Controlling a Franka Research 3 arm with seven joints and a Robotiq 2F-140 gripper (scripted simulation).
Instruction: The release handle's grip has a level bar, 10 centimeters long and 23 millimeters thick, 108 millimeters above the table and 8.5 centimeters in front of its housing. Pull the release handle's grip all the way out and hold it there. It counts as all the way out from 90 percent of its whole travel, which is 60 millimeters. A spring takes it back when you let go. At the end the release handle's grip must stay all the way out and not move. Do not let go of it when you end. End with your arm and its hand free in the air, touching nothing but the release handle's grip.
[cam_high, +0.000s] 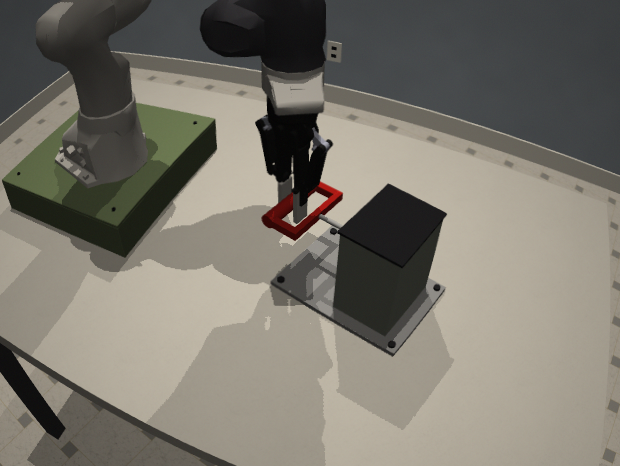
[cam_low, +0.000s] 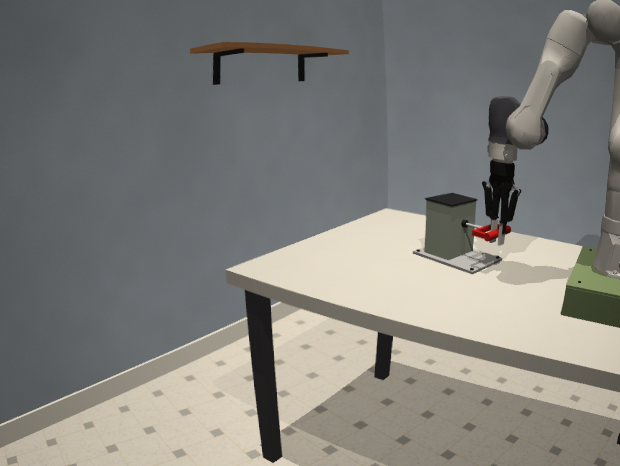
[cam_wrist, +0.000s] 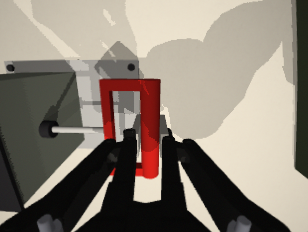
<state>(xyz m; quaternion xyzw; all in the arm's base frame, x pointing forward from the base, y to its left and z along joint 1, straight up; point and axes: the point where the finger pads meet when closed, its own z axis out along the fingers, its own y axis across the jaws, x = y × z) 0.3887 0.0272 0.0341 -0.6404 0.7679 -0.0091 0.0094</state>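
Observation:
The release handle's grip (cam_high: 308, 217) is a red rectangular loop held level above the table, joined by a thin grey rod (cam_high: 328, 220) to the dark box housing (cam_high: 388, 255). A long stretch of the rod is bare between the grip and the housing. My gripper (cam_high: 293, 212) comes straight down from above and is shut on the grip's outer bar, one finger inside the loop and one outside. The wrist view shows the red bar (cam_wrist: 149, 130) between my two fingertips. The side view shows the grip (cam_low: 491, 231) beside the housing (cam_low: 449, 225).
The housing stands on a grey bolted baseplate (cam_high: 350, 300) under the grip. My arm's green base block (cam_high: 112, 170) stands at the left. The table edge runs along the front left. A wooden wall shelf (cam_low: 268, 50) hangs far away.

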